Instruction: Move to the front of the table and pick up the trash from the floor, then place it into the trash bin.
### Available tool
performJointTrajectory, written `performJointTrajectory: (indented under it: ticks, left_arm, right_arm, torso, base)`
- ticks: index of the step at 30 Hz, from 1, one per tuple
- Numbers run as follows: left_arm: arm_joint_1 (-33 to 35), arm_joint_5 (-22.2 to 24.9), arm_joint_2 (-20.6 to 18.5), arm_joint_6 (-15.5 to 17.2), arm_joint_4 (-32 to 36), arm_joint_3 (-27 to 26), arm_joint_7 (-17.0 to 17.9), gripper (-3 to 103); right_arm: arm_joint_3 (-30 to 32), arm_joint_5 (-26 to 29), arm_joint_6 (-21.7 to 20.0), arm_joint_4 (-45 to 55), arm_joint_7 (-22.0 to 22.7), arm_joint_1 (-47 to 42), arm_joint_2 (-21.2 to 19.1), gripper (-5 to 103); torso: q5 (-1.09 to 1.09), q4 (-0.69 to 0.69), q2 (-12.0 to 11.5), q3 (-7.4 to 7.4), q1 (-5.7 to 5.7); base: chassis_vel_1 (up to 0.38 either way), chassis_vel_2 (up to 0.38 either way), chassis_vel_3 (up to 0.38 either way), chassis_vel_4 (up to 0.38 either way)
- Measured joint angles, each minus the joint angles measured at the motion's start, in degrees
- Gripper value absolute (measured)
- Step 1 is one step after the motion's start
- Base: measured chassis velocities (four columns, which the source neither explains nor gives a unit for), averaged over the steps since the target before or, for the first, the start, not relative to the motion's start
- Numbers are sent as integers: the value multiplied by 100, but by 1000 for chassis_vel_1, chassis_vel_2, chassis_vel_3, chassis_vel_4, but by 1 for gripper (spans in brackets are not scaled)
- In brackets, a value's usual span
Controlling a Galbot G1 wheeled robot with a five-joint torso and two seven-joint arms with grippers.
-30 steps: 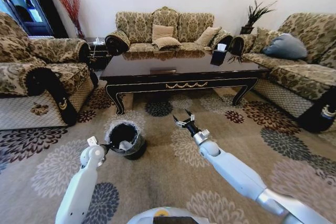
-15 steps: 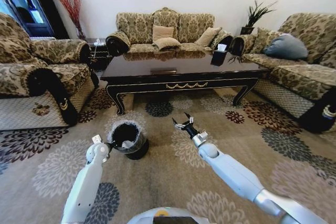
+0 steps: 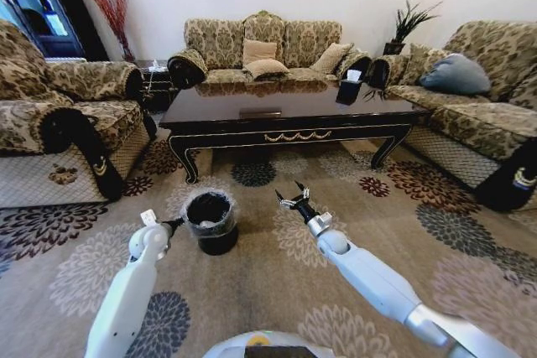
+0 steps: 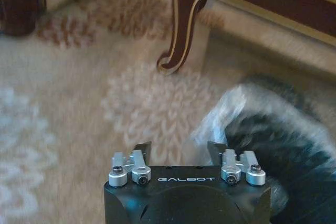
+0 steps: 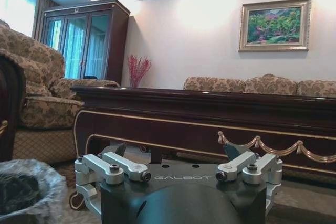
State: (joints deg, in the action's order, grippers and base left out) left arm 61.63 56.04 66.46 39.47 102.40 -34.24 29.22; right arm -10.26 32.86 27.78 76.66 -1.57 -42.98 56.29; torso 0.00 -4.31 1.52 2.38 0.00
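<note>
Both my grippers were empty by the trash bin [image 3: 210, 220]
My left gripper [image 3: 176, 225] was wide beside its rim; my right gripper [image 3: 293, 196] was wide before the table [image 3: 285, 115]

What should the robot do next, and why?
Probably draw the left gripper away from the bin. Its open fingers sit beside the bag-lined rim holding nothing, white paper lies inside the bin, and the right gripper hovers open and empty before the table.

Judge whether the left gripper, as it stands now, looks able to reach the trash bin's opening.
Probably yes. The left gripper, fingers open, sits right beside the trash bin at its bag-lined rim, with nothing between them. The right gripper hovers apart over the carpet.
</note>
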Motion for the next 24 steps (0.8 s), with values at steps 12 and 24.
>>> performJointTrajectory:
  ticks: [12, 24]
  left_arm:
    - [1694, -1694, -301, -880, 1659, -711, -998, 99]
    - [3418, -4400, 555, -3573, 2321, -669, -1549, 100]
  right_arm:
    - [1325, -129, -354, 592, 537, -1139, -137, 100]
    - [3422, -617, -875, 2623, 809, -3588, -175, 100]
  torso:
    - [0, -3, 0, -1, 0]
    - [0, -6, 0, -3, -1]
  base:
    - [0, 0, 0, 0]
    - [0, 0, 0, 0]
